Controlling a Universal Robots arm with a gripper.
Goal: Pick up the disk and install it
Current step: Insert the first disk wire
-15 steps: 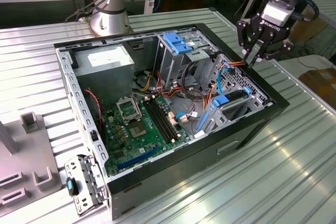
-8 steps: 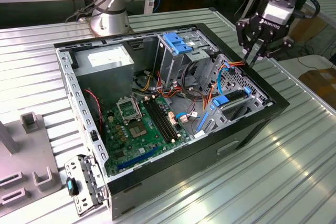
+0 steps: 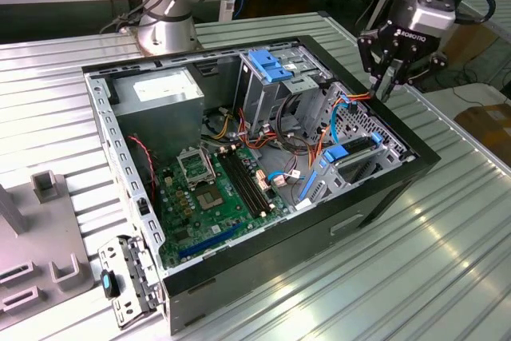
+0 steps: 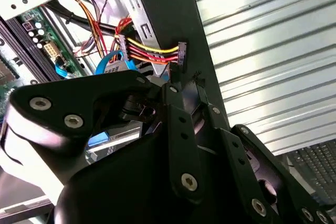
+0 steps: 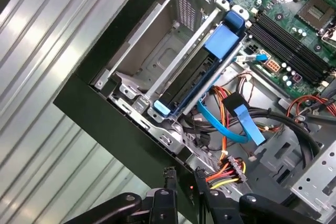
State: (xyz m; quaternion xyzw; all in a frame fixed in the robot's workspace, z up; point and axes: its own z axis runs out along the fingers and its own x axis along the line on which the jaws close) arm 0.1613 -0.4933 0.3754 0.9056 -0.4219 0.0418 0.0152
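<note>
Item, nearest in the exterior view: ribbed metal table [image 3: 447, 261], carrying a loose metal bracket [image 3: 128, 281] and a grey fixture [image 3: 48, 229] cut off at that view's left edge.

Item: black computer case [image 3: 375, 197], lying open; green motherboard [image 3: 215, 197] on its floor.

Item: the disk [image 3: 358, 149] [image 5: 193, 83], seated in the drive cage [image 3: 359, 129] at the case's corner toward the exterior view's right.
- A dark edge showed between the light-blue rails; the broad faces and the label were hidden by the cage.
- It seemed to stand on edge.
- Long axis ran from the case rim toward the motherboard, with the blue handle end facing the board.

Item: power connector [image 5: 231, 171] [image 4: 181, 53] with red, orange and yellow wires, beside the case rim.

Item: gripper [image 3: 389, 85] [image 5: 185, 179], poised over the rim near that connector, apart from the disk. The fingers stood slightly apart, with nothing between them. Its own body blocked much of the second wrist view.

Item, farthest: arm base [image 3: 164, 29].
</note>
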